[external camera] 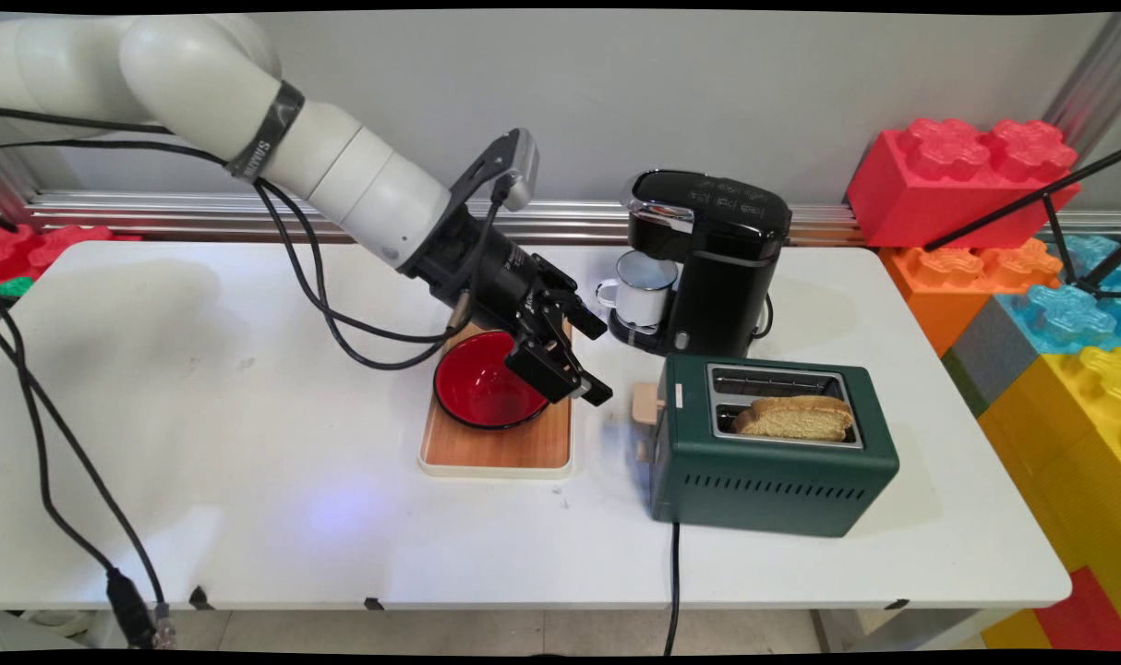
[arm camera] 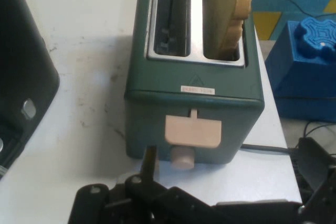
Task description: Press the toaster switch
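Hovering above the right rim of a red bowl [external camera: 480, 388], the black tool [external camera: 586, 362] pointed down and to the right, toward the lever end of a dark green toaster [external camera: 771, 471]. Its two fingers stood well apart, wide, and held nothing. The bowl sat on a small wooden board [external camera: 496, 443] on the white tabletop [external camera: 247, 462], just beside the toaster's left end.

In the hand view the toaster's end face filled the middle, with its beige lever [arm camera: 192, 131] and a round knob [arm camera: 182, 157] just below it. The lever seemed to be in its upper position, and the tool did not touch it. One slice of bread [external camera: 794, 418] stood up out of the slot farther from me, and the near slot looked empty.

Behind the toaster stood a black coffee machine [external camera: 717, 263] with a white mug [external camera: 642, 288] under its spout. Big coloured toy blocks [external camera: 962, 180] were piled at the right of the tabletop.
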`<state>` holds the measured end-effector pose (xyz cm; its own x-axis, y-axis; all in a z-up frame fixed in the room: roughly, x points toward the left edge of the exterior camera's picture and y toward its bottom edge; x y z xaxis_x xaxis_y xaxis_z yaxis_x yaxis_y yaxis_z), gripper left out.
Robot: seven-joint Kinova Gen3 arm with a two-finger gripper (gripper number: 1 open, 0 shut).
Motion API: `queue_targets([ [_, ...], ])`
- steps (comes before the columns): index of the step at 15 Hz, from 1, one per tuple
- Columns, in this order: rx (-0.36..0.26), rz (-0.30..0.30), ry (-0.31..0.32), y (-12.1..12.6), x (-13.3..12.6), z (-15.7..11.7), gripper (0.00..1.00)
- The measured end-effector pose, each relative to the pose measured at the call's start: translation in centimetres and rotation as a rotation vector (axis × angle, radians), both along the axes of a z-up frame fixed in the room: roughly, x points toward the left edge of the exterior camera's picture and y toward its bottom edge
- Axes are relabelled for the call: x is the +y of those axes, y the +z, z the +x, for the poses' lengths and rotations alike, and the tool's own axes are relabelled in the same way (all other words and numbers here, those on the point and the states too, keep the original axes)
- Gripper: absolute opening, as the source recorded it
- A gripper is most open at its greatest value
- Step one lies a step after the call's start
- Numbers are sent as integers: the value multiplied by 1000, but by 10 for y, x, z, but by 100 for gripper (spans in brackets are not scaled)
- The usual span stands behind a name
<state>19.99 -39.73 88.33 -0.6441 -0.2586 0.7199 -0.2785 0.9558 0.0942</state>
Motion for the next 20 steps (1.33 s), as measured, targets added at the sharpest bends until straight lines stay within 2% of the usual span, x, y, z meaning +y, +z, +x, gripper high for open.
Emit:
queue_targets([
  [2, 0, -13, -4, 0, 2, -2, 100],
  [3, 0, -21, -6, -1, 3, -3, 0],
  [10, -5, -44, -22, -7, 8, -4, 0],
  [20, 69, -53, -29, -34, 3, -4, 0],
])
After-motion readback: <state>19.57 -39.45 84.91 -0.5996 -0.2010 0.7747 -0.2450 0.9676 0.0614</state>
